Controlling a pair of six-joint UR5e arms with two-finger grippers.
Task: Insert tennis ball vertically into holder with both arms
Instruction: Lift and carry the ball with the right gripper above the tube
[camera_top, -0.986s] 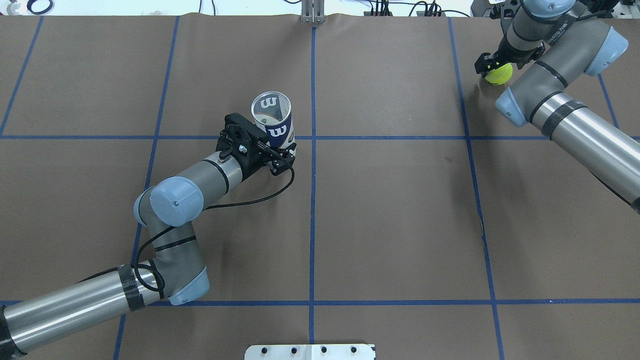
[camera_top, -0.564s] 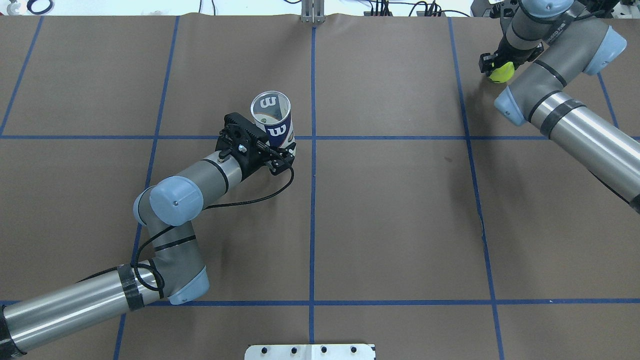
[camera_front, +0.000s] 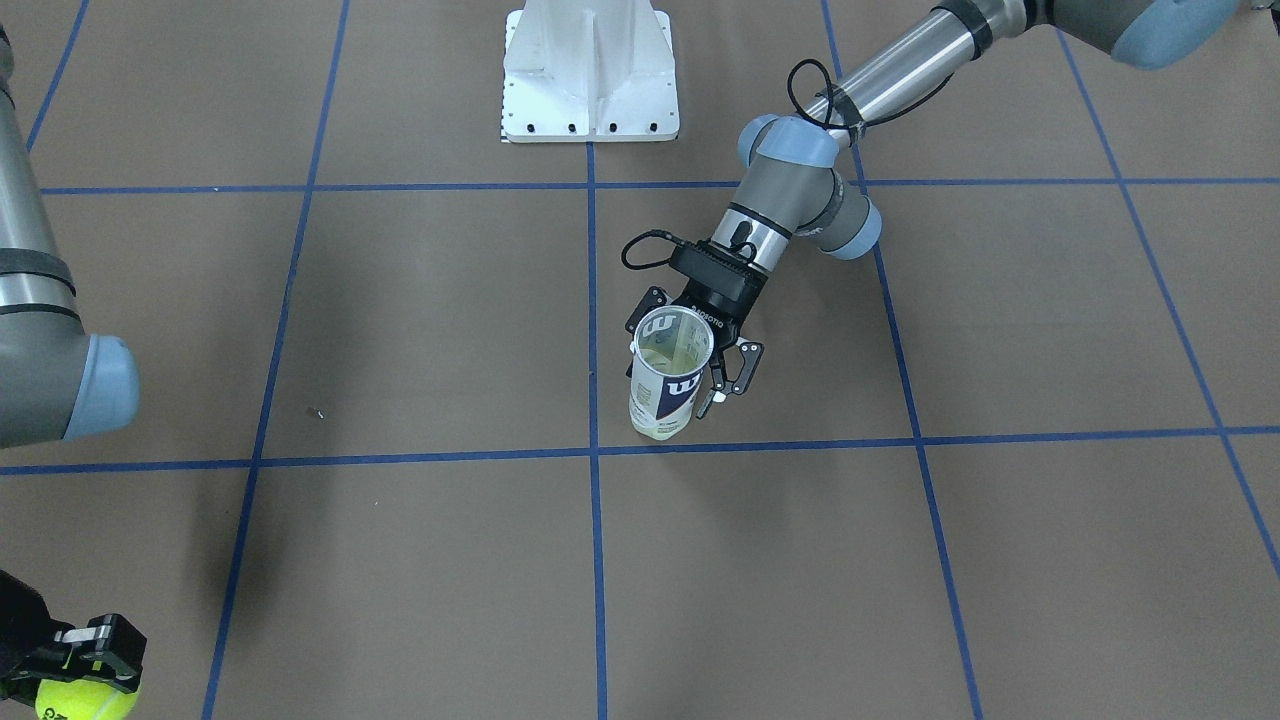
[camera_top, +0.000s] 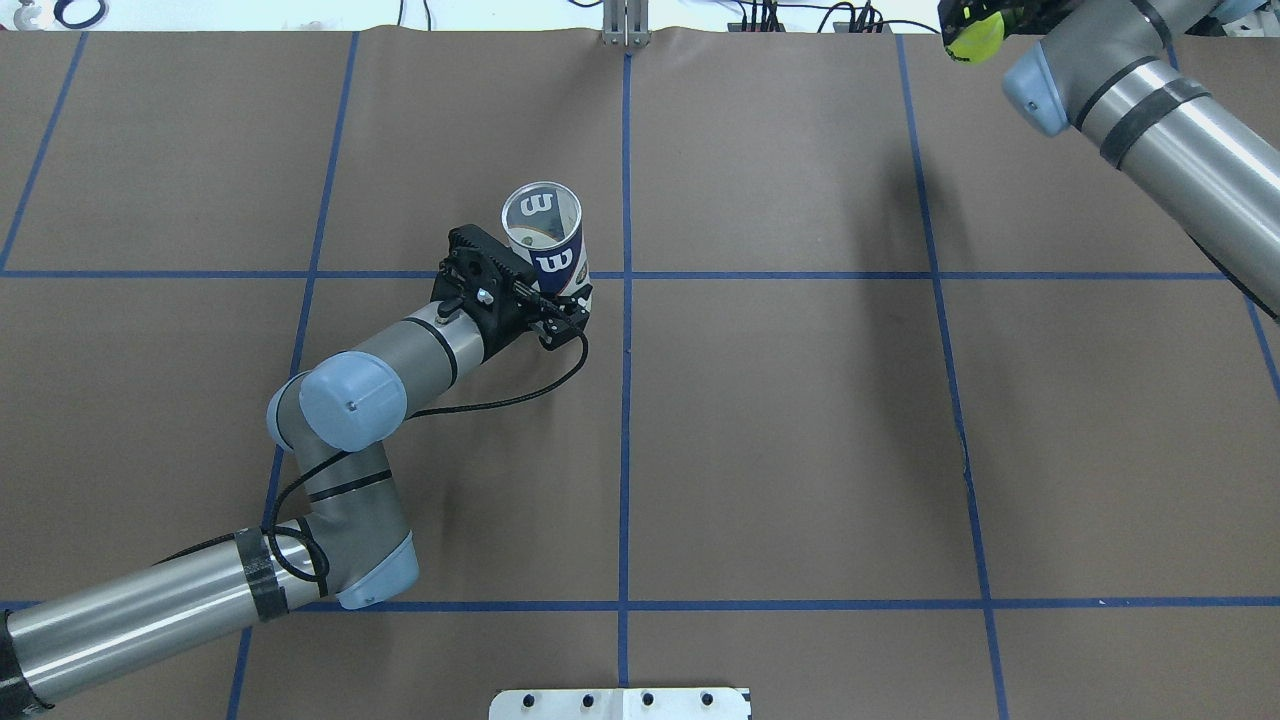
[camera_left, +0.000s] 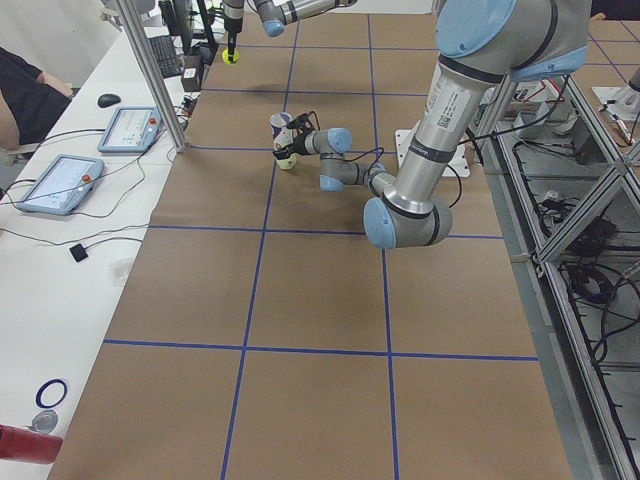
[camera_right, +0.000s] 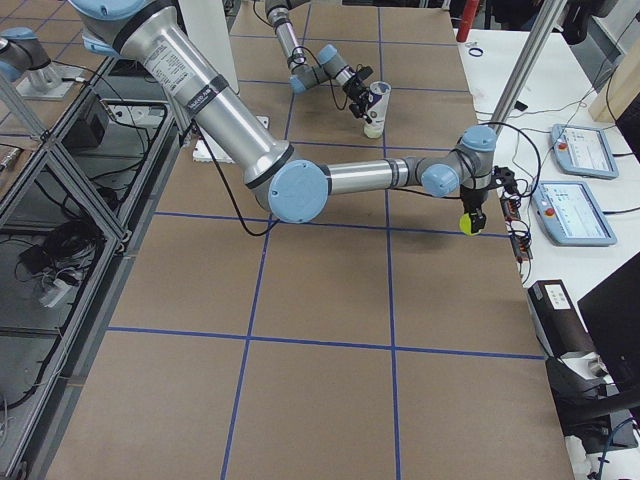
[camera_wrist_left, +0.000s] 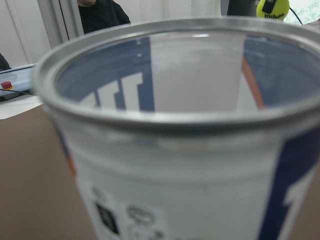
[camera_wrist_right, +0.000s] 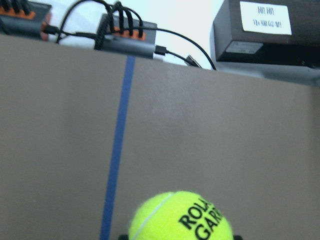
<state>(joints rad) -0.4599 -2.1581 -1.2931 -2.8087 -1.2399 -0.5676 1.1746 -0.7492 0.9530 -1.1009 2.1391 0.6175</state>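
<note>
left arm (camera_top: 340, 400): grey-silver and jointed, with light-blue joint caps and a black cable; enters at the overhead view's lower left, bent at the elbow, wrist aimed at the table's middle.
left gripper (camera_top: 562, 308): black, two-fingered, lying low and nearly level; fingers (camera_front: 741, 368) set on either side of the holder and wide open.
holder (camera_top: 548, 255): clear plastic cylindrical can with a white and navy label bearing a "W"; upright on the table, open mouth facing up, body between the left gripper's fingers; just left of the centre blue tape line, close to where it crosses another; its metal rim fills the left wrist view.
table (camera_top: 780, 430): covered in brown paper, marked with a grid of blue tape.
white metal pedestal base (camera_front: 590, 70): at the middle of the robot's edge of the table, well apart from the holder.
tennis ball (camera_top: 975, 40): bright yellow-green felt with black lettering; at the far right corner of the table, well apart from the holder; sits between the right gripper's fingers, lower half bulging below their tips; appears lifted off the paper.
right gripper (camera_front: 72, 676): black, two-fingered, pointing down; fingers (camera_front: 100, 640) closed onto the tennis ball's sides.
right arm (camera_top: 1150, 110): grey-silver with a light-blue cap and black bands; stretches from the right edge to that far corner.
</note>
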